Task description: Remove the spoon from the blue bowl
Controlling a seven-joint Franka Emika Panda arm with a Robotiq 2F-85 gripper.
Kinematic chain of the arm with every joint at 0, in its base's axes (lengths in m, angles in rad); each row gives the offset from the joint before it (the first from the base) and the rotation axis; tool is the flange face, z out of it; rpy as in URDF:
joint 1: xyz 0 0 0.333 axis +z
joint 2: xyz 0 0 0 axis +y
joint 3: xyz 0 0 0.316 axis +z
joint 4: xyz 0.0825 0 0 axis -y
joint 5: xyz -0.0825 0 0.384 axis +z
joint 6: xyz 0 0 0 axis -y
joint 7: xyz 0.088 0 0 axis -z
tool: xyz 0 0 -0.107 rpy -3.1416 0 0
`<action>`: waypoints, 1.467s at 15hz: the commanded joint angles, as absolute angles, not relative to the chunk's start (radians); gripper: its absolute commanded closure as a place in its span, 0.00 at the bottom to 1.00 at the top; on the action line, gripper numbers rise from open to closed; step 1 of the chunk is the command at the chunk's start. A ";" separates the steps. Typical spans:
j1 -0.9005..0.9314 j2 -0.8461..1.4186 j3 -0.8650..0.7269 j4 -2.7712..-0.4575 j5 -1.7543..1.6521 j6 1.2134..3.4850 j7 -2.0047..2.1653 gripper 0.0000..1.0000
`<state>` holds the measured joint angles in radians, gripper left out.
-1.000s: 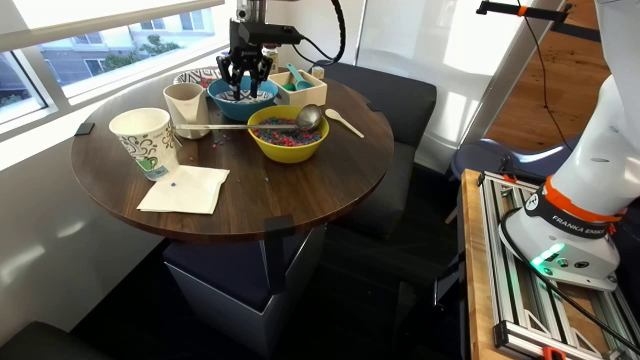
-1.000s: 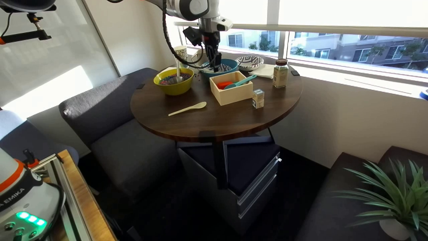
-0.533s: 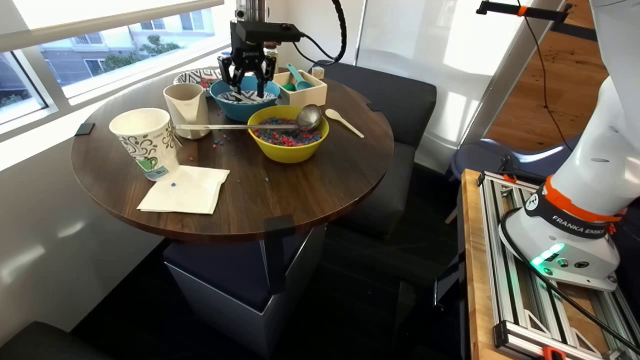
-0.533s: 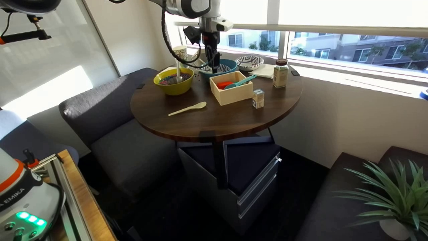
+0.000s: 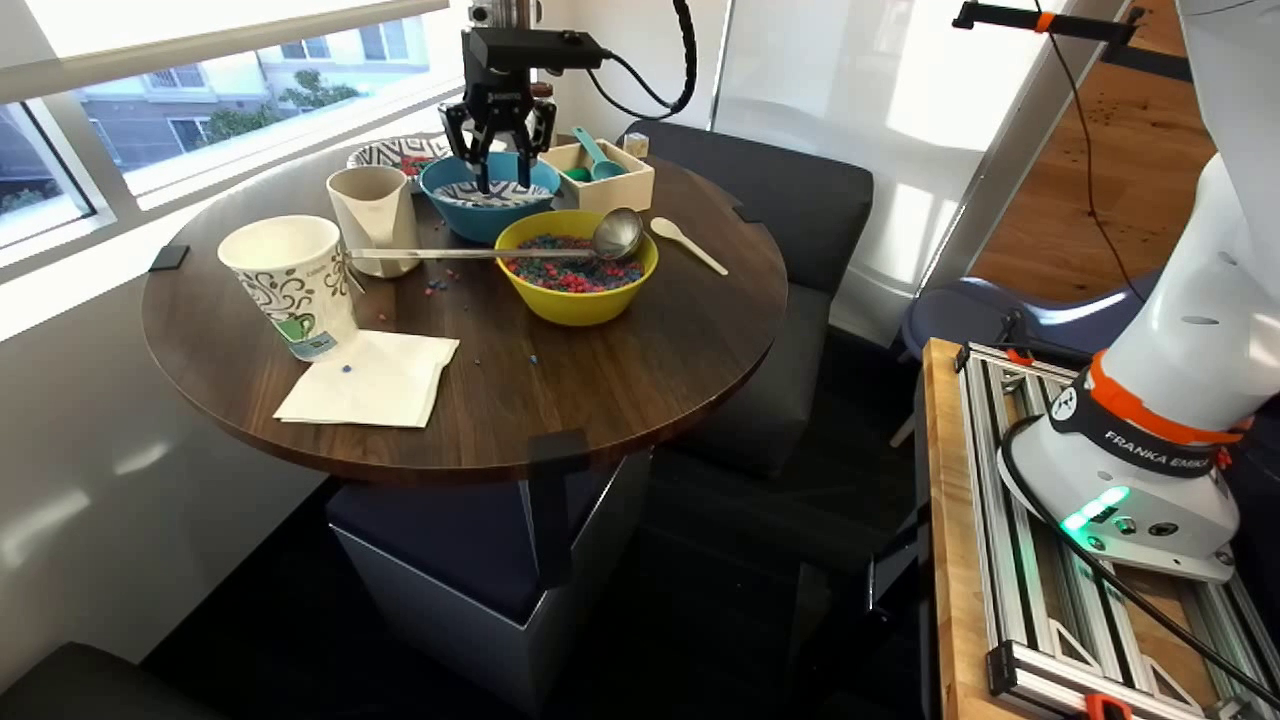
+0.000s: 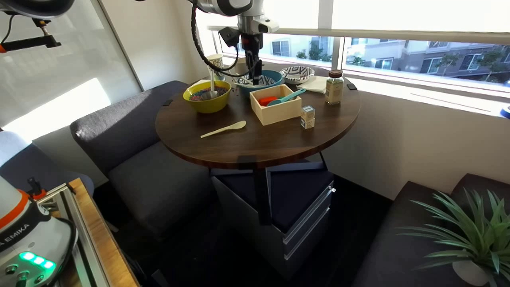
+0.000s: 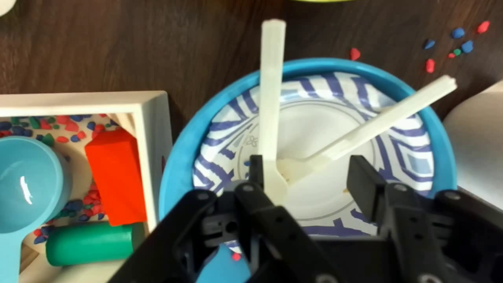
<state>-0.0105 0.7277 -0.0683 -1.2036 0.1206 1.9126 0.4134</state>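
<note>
Hanging over the blue bowl (image 7: 176,173), the claw (image 7: 306,171) stood spread, its fingers (image 7: 256,169) well apart. Below lay a pale spoon (image 7: 271,86) and a second spoon (image 7: 369,127), both in the bowl, their heads overlapping between the fingers in the wrist view and their handles poking past the rim; whether a finger touched either could not be told. Just beside the bowl sat a wooden box (image 7: 156,129) with a blue scoop (image 7: 29,177), a red block (image 7: 116,177) and a green cylinder (image 7: 92,243). Farther off, in an exterior view, a ladle (image 5: 617,235) lay in the yellow bowl (image 5: 572,308).
</note>
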 commanded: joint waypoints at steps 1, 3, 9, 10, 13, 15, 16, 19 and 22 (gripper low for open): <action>0.008 0.751 -0.085 -1.165 0.091 1.859 0.450 0.42; 0.011 0.757 -0.086 -1.168 0.086 1.851 0.456 0.41; 0.011 0.781 -0.080 -1.155 0.087 1.867 0.457 0.43; 0.010 0.783 -0.079 -1.150 0.090 1.867 0.458 0.46; 0.007 0.789 -0.074 -1.139 0.104 1.873 0.465 0.75; 0.006 0.794 -0.071 -1.134 0.115 1.879 0.480 0.93; 0.007 0.798 -0.072 -1.130 0.116 1.878 0.489 0.95; 0.007 0.806 -0.072 -1.123 0.118 1.878 0.508 0.92; 0.008 0.802 -0.073 -1.123 0.117 1.871 0.522 0.95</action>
